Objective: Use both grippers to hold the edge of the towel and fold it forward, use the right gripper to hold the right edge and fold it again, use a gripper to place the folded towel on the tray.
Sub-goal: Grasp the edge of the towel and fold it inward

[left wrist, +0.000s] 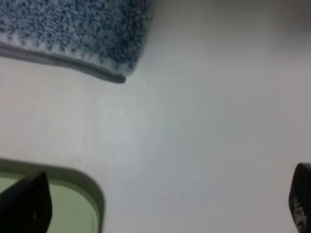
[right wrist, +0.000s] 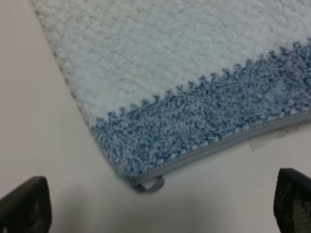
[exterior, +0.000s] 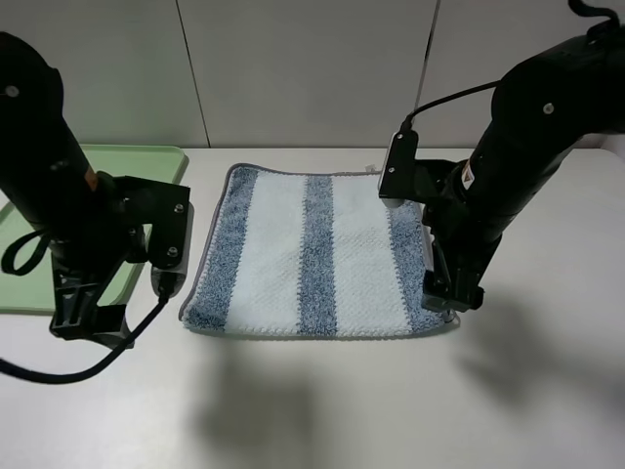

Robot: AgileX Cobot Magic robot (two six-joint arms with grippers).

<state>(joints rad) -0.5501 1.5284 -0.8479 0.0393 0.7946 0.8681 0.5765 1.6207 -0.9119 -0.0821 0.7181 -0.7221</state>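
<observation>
The towel (exterior: 312, 254) lies flat and unfolded mid-table, with white and blue-grey stripes running front to back. Its grey hemmed edge (right wrist: 228, 141) ends at the near right corner in a small loop. My right gripper (exterior: 451, 295) hovers over that corner and is open, its fingers (right wrist: 24, 206) spread wide in front of the hem. My left gripper (exterior: 90, 318) is open too, low beside the towel's near left corner (left wrist: 114, 73) and over bare table, one fingertip (left wrist: 26, 204) above the tray. The pale green tray (exterior: 137, 161) sits at the left, partly hidden by the left arm.
Light bare tabletop (exterior: 322, 401) stretches in front of the towel. A white panelled wall (exterior: 312, 68) closes the back. The tray's rounded corner (left wrist: 95, 191) lies close to the left gripper. A black cable (exterior: 59, 371) loops through the air from the left gripper's wrist camera.
</observation>
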